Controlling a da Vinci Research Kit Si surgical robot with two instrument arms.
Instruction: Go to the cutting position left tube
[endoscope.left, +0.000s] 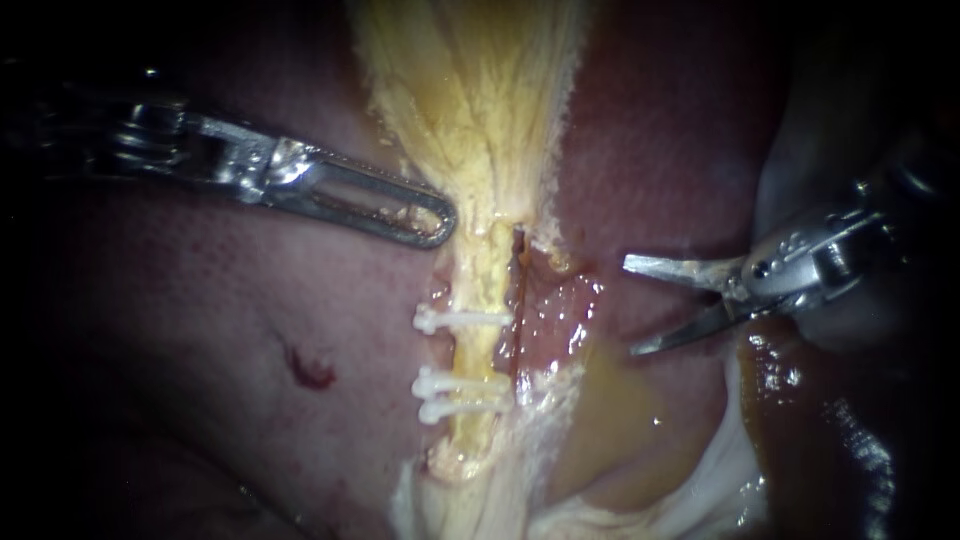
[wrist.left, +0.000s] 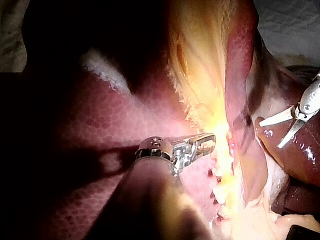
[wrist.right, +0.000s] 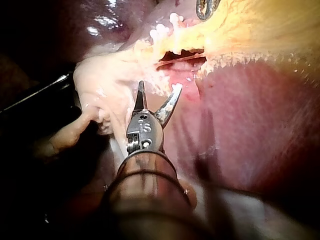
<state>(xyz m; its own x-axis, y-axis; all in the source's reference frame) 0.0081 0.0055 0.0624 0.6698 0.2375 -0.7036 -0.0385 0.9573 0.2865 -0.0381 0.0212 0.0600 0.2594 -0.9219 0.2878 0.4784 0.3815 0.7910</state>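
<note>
Three white clips (endoscope.left: 455, 383) are sitting across the yellow left tube (endoscope.left: 478, 275). The right instrument (endoscope.left: 630, 306) is holding two blades apart near it; the left instrument (endoscope.left: 443, 225) is resting with jaws together.

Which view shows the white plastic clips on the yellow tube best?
Endoscope view: all three white plastic clips lie crosswise on the yellow tube, full length visible. Left wrist view: only small white clip ends, washed out by glare. Right wrist view: knobbed ends only, edge-on.
</note>
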